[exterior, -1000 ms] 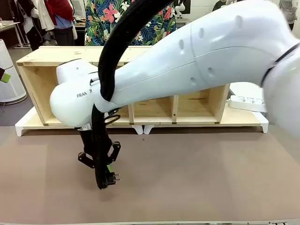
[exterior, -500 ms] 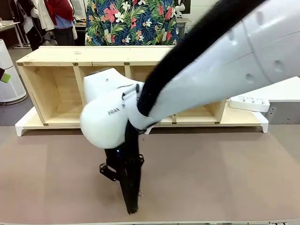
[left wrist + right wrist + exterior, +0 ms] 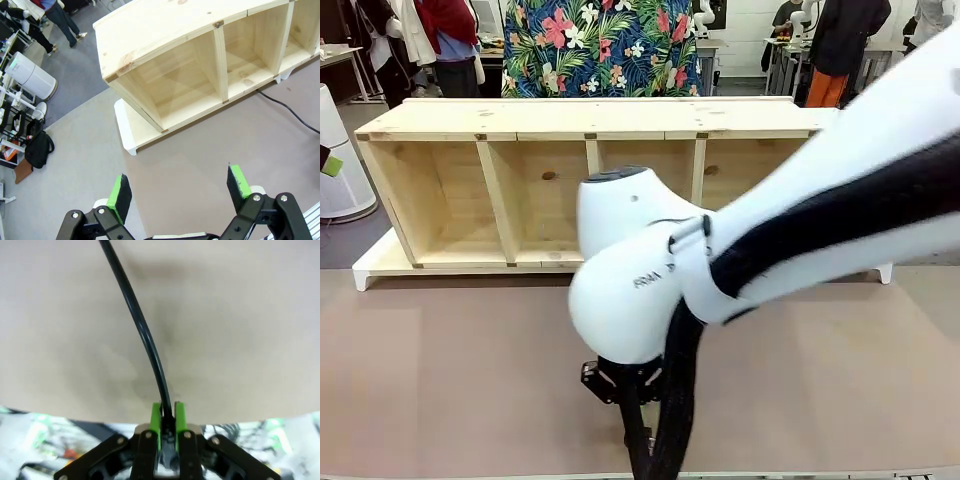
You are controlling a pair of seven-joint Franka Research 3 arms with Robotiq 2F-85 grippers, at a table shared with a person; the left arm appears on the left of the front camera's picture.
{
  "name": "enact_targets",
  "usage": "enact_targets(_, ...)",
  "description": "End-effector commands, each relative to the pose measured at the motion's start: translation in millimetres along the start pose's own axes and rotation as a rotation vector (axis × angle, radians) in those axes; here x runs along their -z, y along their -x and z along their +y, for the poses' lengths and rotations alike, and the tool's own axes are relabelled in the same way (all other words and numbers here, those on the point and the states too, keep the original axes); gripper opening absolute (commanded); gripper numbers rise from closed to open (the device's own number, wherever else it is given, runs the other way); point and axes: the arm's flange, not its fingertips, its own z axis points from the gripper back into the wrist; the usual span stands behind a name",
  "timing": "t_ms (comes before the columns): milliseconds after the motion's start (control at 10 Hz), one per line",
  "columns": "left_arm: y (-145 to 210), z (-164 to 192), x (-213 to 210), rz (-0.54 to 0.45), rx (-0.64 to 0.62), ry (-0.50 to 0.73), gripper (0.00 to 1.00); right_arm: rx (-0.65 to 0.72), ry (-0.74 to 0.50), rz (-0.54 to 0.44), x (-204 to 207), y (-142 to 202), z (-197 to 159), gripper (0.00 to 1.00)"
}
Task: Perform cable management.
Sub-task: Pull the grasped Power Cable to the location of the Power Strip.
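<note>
Brown desk [image 3: 440,380] fills the near half of the front view, with a long wooden shelf unit [image 3: 520,120] along its far edge at 12 o'clock and a flowered cloth [image 3: 600,45] behind that. The white right arm [image 3: 800,200] comes in from 3 o'clock and bends down to 6 o'clock, where the right tool [image 3: 638,440] points at the desk beside the arm's thick braided sleeve [image 3: 678,420]; its pads are hidden here.

From the left wrist, the left tool [image 3: 179,187] stands wide, with nothing between its green pads [image 3: 119,192]. It hangs high over the desk. The shelf unit lies at 12 o'clock, and the cable [image 3: 290,111] runs over the desk at 3 o'clock, from the shelf's foot to the picture's edge. A white air purifier [image 3: 30,80] stands on the floor at 10 o'clock.

From the right wrist, the right tool's pads are pinched on the cable, which rises from them in a curve toward 11 o'clock over the blurred desk.
</note>
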Motion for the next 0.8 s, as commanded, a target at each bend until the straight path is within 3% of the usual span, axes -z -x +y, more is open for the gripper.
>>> enact_targets(0,-1.7,0.0,1.0,-0.007,0.001,-0.011,1.00,0.064,-0.047,-0.009,2.3,15.2,-23.9,0.14)
enact_targets(700,-1.7,0.0,1.0,-0.007,0.001,-0.011,1.00,0.061,-0.032,-0.022,-0.2,7.0,-24.6,0.14)
